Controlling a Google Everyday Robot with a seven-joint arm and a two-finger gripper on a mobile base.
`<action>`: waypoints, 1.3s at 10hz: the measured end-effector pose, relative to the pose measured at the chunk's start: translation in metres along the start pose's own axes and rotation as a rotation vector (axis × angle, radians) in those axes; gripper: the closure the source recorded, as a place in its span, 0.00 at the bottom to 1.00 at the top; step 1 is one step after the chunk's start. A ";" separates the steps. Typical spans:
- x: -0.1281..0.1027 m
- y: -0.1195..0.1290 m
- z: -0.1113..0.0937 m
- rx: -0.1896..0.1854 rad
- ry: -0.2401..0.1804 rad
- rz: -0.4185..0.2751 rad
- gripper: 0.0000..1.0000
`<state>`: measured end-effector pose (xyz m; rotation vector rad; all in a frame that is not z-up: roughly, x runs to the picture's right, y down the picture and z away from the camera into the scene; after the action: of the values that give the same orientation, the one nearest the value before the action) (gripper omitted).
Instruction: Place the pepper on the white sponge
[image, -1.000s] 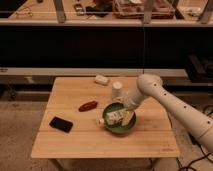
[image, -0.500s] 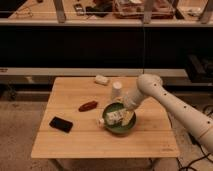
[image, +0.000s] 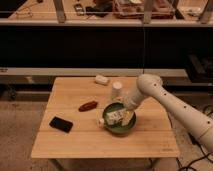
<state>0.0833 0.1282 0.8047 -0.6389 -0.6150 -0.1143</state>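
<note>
Wooden table (image: 75, 142), seen from my remote station, carries everything in the scene. My robot's white arm (image: 170, 102) reaches in over the table's right edge. Its gripper (image: 127, 104) hangs at the far rim of the green bowl (image: 120, 129), just above the white labelled bottle (image: 114, 117) lying inside, fingers spread and holding nothing I can make out. The bowl sits right of the table's centre, toward the near edge. A black phone (image: 61, 124) lies flat near the left edge. A white cup (image: 116, 90) stands upright just behind the bowl. The dark red pepper (image: 88, 105) rests on bare wood left of the bowl. The white sponge (image: 102, 80) sits at the far edge, well apart from the pepper.
</note>
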 end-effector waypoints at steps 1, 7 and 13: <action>0.000 0.000 0.000 0.000 0.000 0.000 0.20; 0.000 0.000 0.000 0.000 0.000 0.000 0.20; 0.002 -0.011 0.000 0.020 -0.007 0.037 0.20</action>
<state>0.0818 0.1194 0.8113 -0.6310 -0.6099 -0.0711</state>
